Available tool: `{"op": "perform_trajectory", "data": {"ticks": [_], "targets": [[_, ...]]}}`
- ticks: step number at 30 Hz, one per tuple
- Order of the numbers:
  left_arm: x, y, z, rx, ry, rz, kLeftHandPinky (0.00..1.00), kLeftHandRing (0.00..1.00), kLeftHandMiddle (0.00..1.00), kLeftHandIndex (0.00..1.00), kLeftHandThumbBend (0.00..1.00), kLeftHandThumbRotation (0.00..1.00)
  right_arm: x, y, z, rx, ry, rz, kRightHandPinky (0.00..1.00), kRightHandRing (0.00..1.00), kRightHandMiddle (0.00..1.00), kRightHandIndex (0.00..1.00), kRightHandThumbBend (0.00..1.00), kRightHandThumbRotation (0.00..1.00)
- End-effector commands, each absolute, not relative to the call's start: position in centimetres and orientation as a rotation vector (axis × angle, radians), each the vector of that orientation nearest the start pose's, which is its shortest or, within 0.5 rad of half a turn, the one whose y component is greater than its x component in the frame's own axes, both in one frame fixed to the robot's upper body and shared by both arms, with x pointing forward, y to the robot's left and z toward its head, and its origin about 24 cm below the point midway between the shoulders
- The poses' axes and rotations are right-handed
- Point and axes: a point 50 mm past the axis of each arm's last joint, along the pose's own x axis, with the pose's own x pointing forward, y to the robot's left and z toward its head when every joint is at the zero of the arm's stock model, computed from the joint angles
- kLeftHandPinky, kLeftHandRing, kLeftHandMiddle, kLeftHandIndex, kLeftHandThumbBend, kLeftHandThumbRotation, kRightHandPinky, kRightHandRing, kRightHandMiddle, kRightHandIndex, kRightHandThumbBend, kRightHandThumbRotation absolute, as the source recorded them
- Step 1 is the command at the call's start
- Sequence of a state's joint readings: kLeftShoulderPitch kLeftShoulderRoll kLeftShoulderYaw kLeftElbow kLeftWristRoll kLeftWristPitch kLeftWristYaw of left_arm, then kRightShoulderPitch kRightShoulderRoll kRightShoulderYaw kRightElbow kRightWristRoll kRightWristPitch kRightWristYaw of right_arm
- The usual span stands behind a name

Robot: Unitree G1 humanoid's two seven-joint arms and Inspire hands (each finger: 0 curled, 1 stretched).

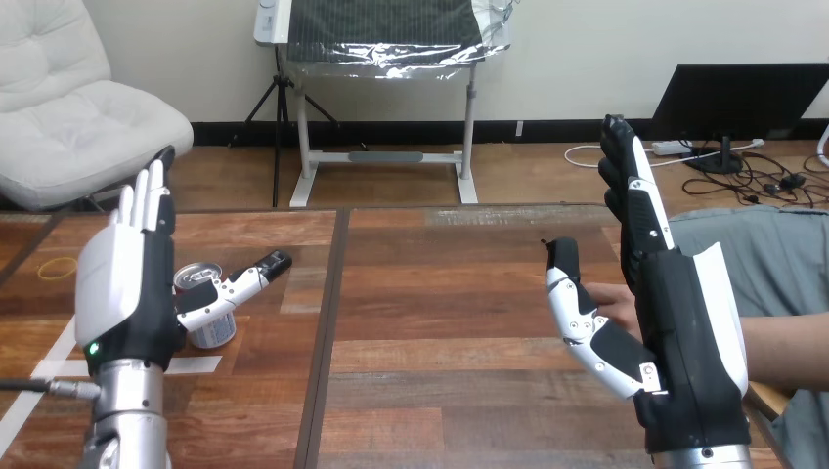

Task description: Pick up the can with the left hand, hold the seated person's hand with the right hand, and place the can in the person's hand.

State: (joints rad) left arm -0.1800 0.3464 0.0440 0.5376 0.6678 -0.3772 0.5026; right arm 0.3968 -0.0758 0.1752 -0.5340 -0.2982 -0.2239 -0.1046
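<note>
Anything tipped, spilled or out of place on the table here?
Nothing much. The can stands upright, with no spill, behind the thumb of the open left hand. The only stray item is a yellow rubber band lying loose near the left edge of the table.

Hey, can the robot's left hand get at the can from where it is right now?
Probably yes. The left hand is open right beside the can, its thumb stretched across the can's front, and nothing on the table stands between them.
</note>
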Motion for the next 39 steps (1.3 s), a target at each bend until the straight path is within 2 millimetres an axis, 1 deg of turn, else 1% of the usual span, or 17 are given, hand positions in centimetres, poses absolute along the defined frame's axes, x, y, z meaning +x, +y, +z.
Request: {"op": "perform_trajectory", "data": {"ticks": [1,8,13,20,39], "targets": [[29.64,23.61,5.50,1.074,-0.335,0.305,1.00,1.00,1.00,1.00,0.98,0.81,17.09,-13.66,11.95,-0.276,-0.468,-0.027,1.00,1.00,1.00,1.00,0.08,0.00],[30.00,23.86,5.62,1.181,-0.358,0.322,1.00,1.00,1.00,1.00,0.95,0.94,17.12,-13.70,11.94,-0.281,-0.463,-0.027,1.00,1.00,1.00,1.00,0.08,0.00],[30.10,23.93,5.66,1.220,-0.369,0.322,1.00,1.00,1.00,1.00,0.93,0.98,17.14,-13.69,11.95,-0.281,-0.461,-0.026,1.00,1.00,1.00,1.00,0.09,0.00],[30.21,24.01,5.66,1.261,-0.378,0.315,1.00,1.00,1.00,1.00,0.92,1.00,17.17,-13.65,12.01,-0.276,-0.462,-0.024,1.00,1.00,1.00,1.00,0.09,0.00],[30.31,23.92,5.40,1.331,-0.398,0.290,1.00,1.00,1.00,1.00,0.90,1.00,17.30,-13.73,12.05,-0.285,-0.468,-0.022,1.00,1.00,1.00,1.00,0.08,0.00]]}}
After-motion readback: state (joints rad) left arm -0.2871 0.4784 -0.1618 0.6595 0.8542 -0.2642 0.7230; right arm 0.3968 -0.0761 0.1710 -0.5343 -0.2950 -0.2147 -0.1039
